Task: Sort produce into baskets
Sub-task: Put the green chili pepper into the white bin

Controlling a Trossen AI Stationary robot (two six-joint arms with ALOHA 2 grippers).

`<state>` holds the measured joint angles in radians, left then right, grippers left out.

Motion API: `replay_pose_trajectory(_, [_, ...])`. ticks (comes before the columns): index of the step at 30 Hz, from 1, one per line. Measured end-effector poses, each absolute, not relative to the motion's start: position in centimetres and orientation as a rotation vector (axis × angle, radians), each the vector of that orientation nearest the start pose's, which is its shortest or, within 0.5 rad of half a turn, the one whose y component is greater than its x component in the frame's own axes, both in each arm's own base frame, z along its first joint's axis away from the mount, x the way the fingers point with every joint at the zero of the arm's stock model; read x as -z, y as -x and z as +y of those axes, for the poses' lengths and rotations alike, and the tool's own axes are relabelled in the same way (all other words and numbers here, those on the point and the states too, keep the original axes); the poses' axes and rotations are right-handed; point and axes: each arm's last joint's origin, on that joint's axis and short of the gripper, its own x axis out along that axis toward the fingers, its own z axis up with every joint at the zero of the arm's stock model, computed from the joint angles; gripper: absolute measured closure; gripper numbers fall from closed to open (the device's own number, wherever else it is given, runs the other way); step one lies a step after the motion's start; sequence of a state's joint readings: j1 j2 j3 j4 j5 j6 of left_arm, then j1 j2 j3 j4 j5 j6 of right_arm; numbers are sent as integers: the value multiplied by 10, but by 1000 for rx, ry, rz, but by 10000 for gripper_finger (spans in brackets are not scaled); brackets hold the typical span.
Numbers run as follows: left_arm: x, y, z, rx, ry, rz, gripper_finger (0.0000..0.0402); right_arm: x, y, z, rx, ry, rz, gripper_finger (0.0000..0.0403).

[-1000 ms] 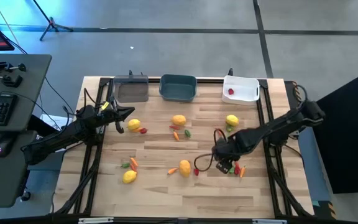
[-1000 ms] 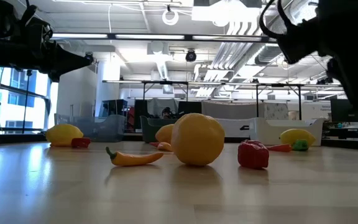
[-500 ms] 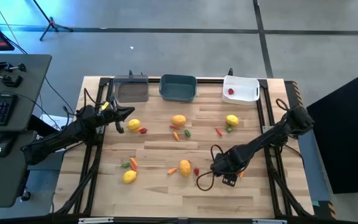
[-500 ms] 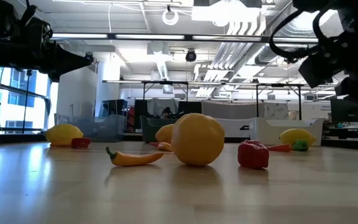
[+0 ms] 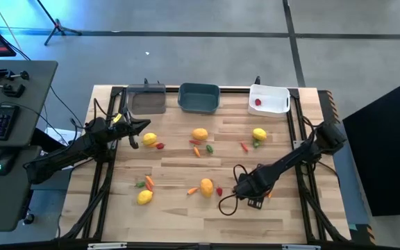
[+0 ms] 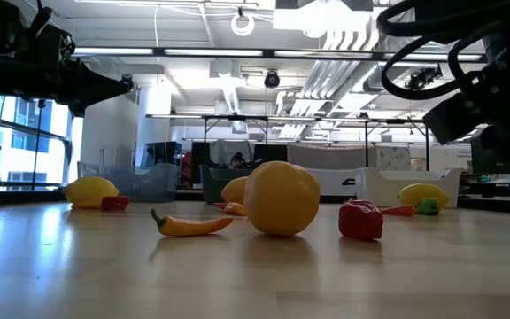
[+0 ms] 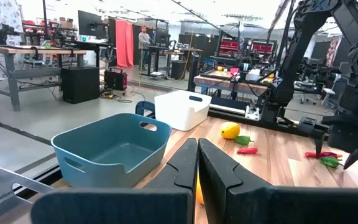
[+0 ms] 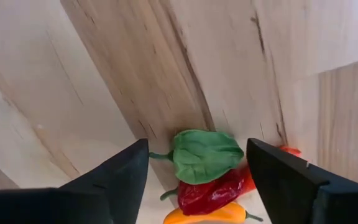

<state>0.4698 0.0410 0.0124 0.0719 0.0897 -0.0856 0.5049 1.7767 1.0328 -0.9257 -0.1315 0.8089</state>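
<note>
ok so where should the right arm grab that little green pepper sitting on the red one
Pinch the green pepper across its broad, flattish body, coming straight down. It lies on top of the red pepper, and the right end effector already straddles it with fingers open on both sides. Its thin stem looks too slim to hold.

You saw a green pepper (image 8: 205,155) over a dark red pepper (image 8: 211,191) and an orange one (image 8: 199,216) on pale, dark-streaked wood table (image 8: 185,56); far off stood clear-grey (image 5: 146,101), teal-blue (image 5: 198,97) and white (image 5: 269,98) bins.
</note>
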Motion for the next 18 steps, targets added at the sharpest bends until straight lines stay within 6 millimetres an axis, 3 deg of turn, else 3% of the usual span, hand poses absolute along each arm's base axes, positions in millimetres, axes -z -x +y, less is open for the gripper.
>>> replay_pose_trajectory(11, [-171,-90,43,-378,73,-58,401,-142,-248,143,182,-315,1756,244])
replay_pose_trajectory(18, [-171,-90,43,-378,73,-58,401,-160,-249,135,141,-360,1698,266])
